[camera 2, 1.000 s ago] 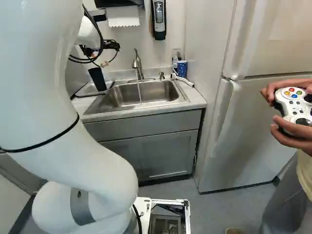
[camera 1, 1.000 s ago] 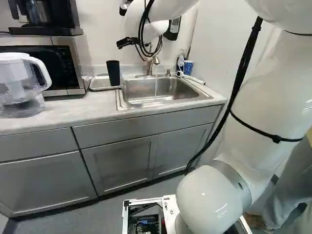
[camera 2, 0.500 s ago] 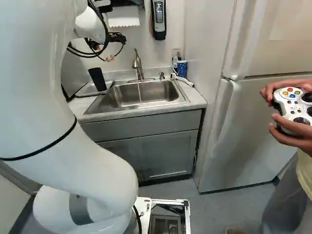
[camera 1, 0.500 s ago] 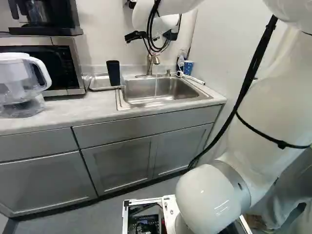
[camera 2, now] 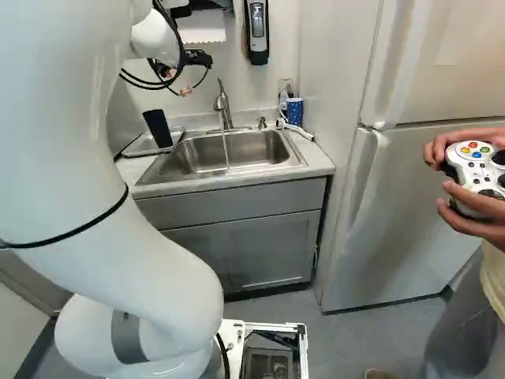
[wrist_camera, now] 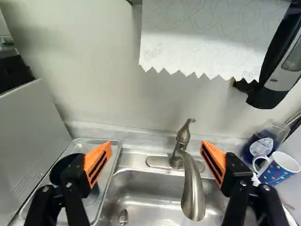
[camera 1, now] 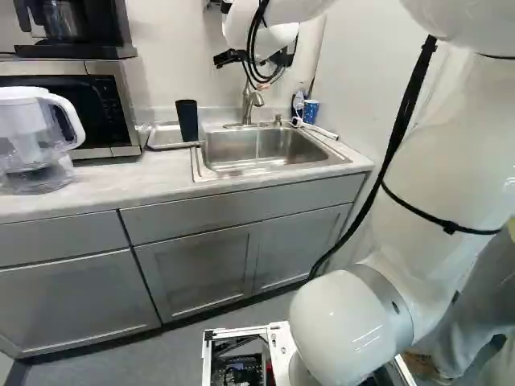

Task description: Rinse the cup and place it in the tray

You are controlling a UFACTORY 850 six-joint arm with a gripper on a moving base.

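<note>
Well, the black cup (camera 1: 187, 121) stands in the metal tray (camera 1: 161, 145), just to the left of the sink (camera 1: 265, 149), with its round top facing up. The tray lies on the counter (camera 1: 96, 189) beside the sink. At the back of the sink is the faucet (camera 2: 222, 106), and a thin line of water runs down from it into the sink. The claw (camera 2: 177, 82) hangs up over the back of the sink. Its two fingers are spread wide apart, so it is let go, and you can see their orange pads (wrist_camera: 98, 162). To the right of the sink, at the back, are a blue mug with dots (wrist_camera: 281, 168) and a clear bottle (wrist_camera: 263, 143). White paper towel (wrist_camera: 202, 37) hangs on the wall above the sink. Farther left of the sink are the microwave (camera 1: 121, 104) and a clear pitcher (camera 1: 32, 141). The big fridge (camera 2: 410, 213) is to the right of the sink.
</note>
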